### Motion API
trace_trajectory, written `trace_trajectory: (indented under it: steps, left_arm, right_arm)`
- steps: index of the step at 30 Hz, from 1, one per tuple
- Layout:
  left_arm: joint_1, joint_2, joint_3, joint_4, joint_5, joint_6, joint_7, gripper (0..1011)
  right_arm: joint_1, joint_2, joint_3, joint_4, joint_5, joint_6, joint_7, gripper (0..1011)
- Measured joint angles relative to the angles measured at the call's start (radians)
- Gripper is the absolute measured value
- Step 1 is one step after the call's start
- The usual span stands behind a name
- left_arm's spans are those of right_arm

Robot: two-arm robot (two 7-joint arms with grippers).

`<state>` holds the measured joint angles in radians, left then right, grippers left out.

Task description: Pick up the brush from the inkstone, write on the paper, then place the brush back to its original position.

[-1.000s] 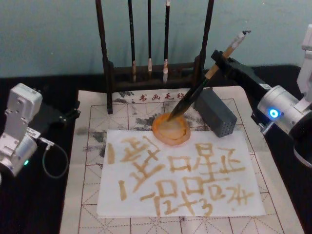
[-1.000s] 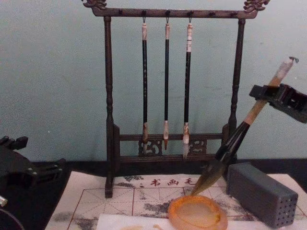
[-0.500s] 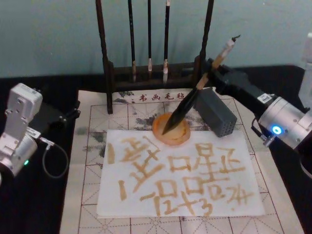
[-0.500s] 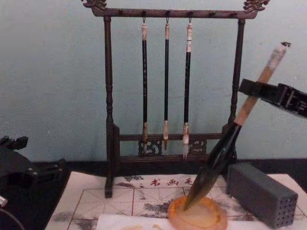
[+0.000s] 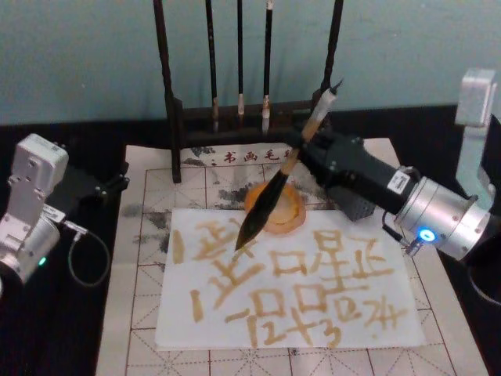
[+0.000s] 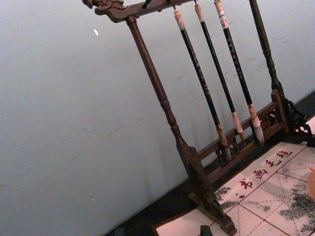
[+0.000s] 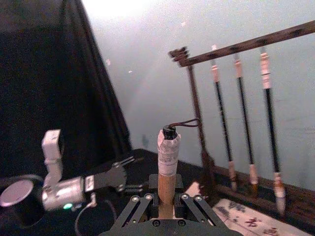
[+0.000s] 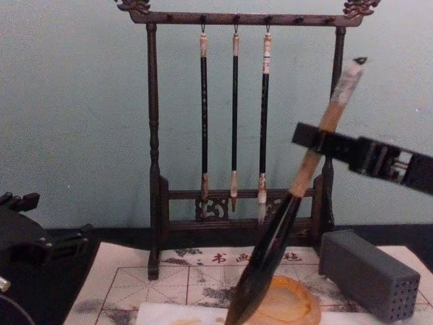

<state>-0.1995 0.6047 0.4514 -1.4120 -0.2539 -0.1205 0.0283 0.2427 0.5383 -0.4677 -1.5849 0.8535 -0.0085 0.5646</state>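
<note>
My right gripper is shut on the tan handle of the brush. The brush slants down to the left, its dark tip over the upper left part of the paper, beside yellowish written marks. I cannot tell whether the tip touches the sheet. The round amber inkstone sits at the paper's far edge, just behind the brush. In the chest view the brush crosses in front of the inkstone, and the right gripper holds it high up. The taped end stands above the right gripper. My left gripper rests at the table's left.
A dark wooden rack with three thin hanging brushes stands behind the beige grid mat. A grey block with small holes lies right of the inkstone. Black table surface flanks the mat.
The right gripper has carried the brush back and left, lifting its tip out of the inkstone and bringing it over the paper. The left arm has stayed still.
</note>
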Motion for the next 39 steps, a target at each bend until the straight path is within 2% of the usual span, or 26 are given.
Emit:
trace_trajectory:
  steps: [15, 30, 39]
  left_arm:
    - [0.000, 0.000, 0.000, 0.000, 0.000, 0.000, 0.000, 1001]
    - [0.000, 0.000, 0.000, 0.000, 0.000, 0.000, 0.000, 1001]
    - [0.000, 0.000, 0.000, 0.000, 0.000, 0.000, 0.000, 1001]
  right_arm:
    - [-0.010, -0.012, -0.052, -0.009, -0.069, -0.033, 0.064, 179]
    - [-0.029, -0.019, -0.080, -0.028, -0.093, -0.049, 0.105, 179]
    - [-0.022, -0.045, -0.102, -0.013, -0.121, -0.067, 0.109, 179]
